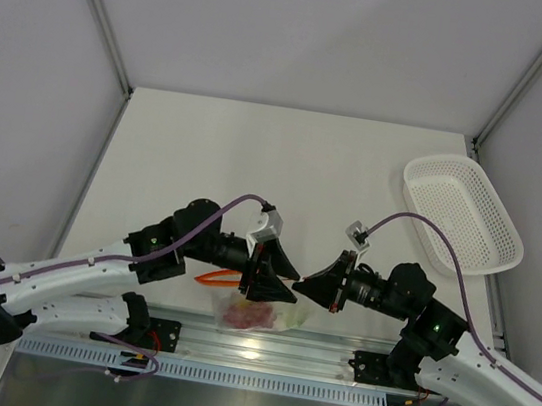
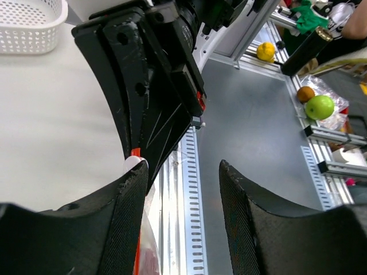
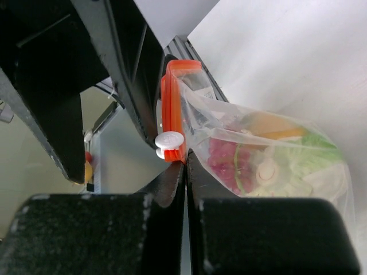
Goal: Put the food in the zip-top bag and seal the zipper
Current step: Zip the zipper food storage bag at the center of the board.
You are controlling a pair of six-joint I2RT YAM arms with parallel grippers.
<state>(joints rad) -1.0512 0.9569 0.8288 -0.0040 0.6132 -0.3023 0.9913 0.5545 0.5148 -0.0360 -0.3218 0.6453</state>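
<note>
The zip-top bag hangs at the table's near edge, crinkly and clear. Inside it lies the food: dark red grapes, a green piece, a whitish piece and an orange piece. The orange-red zipper runs along the mouth, with a white slider at its end. My right gripper is shut on the bag's edge just beside that slider. My left gripper stands open facing it, nothing between its fingers. The zipper shows beside its left finger.
A white mesh basket sits at the table's right. A slotted aluminium rail runs along the near edge under the bag. Beyond the table, a green apple and other fruit lie on framing.
</note>
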